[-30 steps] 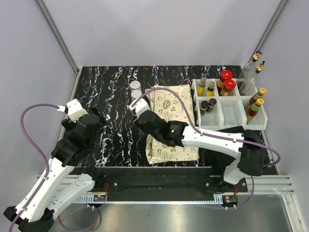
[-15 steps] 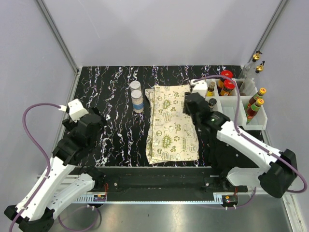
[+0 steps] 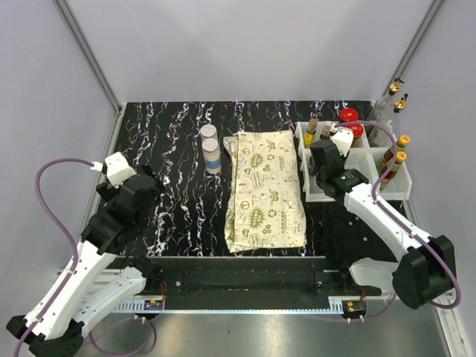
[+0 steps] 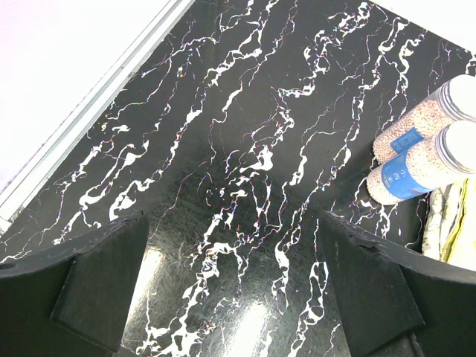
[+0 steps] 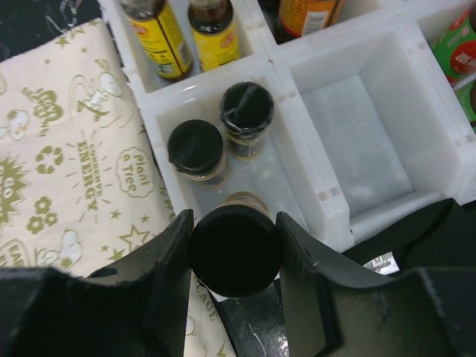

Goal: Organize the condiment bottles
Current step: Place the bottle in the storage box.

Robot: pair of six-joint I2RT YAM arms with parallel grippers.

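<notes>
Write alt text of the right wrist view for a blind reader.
The right gripper holds a black-capped glass jar above a white plastic bin compartment containing two black-capped jars. A cream patterned cloth lies beside the bin.

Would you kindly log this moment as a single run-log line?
right gripper: shut on black-capped jar, over bin compartment holding two black-capped jars | left gripper: open, empty

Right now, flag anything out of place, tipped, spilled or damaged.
Nothing looks spilled or damaged. The odd ones out are two white-capped jars, which stand on the bare table left of the cloth, far from the bins. The right gripper holds a black-capped jar above a bin.
</notes>
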